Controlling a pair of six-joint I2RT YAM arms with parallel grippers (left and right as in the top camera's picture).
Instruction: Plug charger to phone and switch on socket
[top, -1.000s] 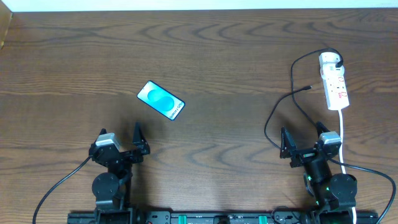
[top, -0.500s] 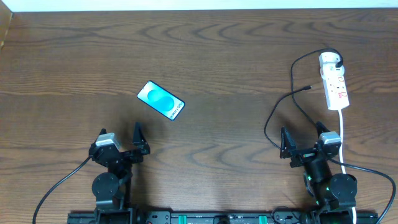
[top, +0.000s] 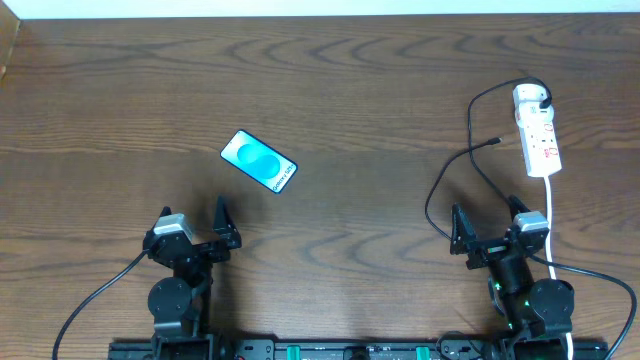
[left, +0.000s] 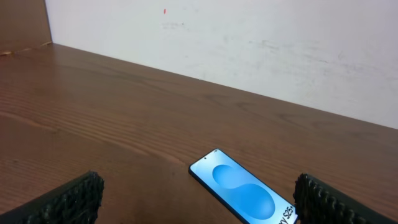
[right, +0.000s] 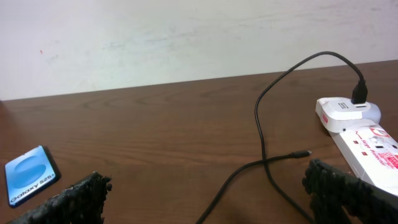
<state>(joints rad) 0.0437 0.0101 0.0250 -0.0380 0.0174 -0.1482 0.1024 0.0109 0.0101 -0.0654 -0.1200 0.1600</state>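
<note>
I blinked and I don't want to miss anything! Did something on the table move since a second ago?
Nothing visibly changed. The phone lies in the same spot, screen up. The charger still has its small tip loose on the table, not in the phone. The socket has not shifted. The left tool and the right tool stay open, holding nothing.

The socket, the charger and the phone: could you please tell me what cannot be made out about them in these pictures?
- Socket: the switch position is too small in the overhead view; the strip is cut off by the right edge in the right wrist view.
- Charger: the connector tip is too small to identify.
- Phone: the near end is cut off by the bottom edge in the left wrist view; the port is unseen.
</note>
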